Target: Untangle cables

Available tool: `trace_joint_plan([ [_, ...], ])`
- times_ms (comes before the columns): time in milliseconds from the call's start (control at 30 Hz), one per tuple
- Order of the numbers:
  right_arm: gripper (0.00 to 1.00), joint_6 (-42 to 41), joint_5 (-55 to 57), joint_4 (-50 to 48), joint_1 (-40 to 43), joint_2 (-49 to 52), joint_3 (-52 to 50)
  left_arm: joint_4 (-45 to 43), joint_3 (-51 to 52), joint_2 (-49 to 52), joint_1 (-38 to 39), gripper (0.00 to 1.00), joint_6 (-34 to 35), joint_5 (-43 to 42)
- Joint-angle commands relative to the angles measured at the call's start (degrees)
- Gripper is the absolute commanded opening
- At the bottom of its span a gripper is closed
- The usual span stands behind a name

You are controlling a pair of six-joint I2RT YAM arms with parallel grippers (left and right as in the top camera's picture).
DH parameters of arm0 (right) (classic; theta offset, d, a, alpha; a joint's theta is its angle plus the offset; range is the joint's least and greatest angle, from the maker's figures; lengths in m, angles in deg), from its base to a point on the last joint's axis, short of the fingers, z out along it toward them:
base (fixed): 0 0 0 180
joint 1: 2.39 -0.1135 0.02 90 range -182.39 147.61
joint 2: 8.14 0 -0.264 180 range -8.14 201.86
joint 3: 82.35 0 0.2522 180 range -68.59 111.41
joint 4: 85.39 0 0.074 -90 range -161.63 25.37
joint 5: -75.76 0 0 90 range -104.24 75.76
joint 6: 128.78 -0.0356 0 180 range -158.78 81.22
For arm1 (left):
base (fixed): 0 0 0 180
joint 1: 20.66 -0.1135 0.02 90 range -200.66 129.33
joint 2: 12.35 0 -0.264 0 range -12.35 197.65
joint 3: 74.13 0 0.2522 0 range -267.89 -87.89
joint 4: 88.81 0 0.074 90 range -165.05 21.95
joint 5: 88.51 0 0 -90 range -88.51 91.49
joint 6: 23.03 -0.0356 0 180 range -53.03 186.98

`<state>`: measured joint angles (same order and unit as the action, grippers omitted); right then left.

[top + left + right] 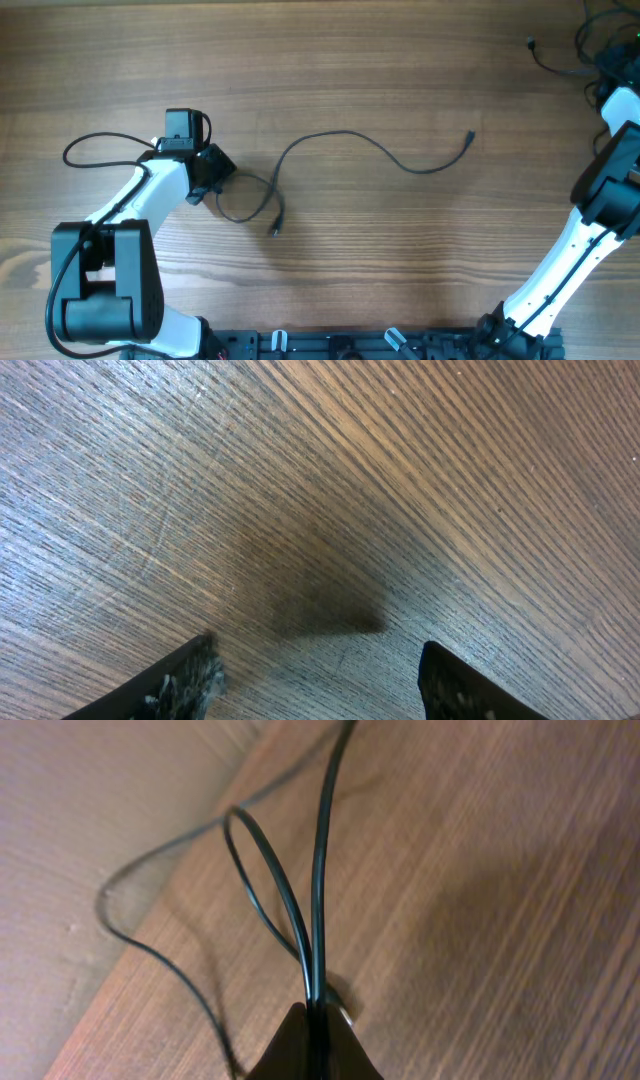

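Observation:
One thin black cable [340,135] lies stretched in a curve across the middle of the table, with a plug end [470,135] at the right and another [275,230] at the front. A small cable loop [243,215] lies just right of my left gripper [215,180]. In the left wrist view that gripper [320,682] is open, with only bare wood between its fingers. At the far right corner my right gripper [612,78] sits at a bunch of cables [590,50]. In the right wrist view it [318,1025] is shut on black cable strands [320,870] that run forward and loop off the table edge.
A thin black wire loop [85,145] lies left of the left arm. The table edge [150,920] runs close to the right gripper, with floor beyond it. The arm bases [330,345] stand along the front edge.

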<state>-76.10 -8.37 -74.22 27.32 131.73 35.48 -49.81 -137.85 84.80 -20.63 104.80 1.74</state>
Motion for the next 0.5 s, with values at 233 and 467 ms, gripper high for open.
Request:
trace_joint_plan([
  [233,1.0,2.4,-7.34,11.72,1.66,-3.65,1.16,1.36,2.16,2.21,-0.15,0.74,0.37,-2.38],
  [467,1.0,8.26,-5.99,23.5,1.42,-17.77,1.16,1.33,2.16,2.21,-0.15,0.96,0.37,-2.38],
])
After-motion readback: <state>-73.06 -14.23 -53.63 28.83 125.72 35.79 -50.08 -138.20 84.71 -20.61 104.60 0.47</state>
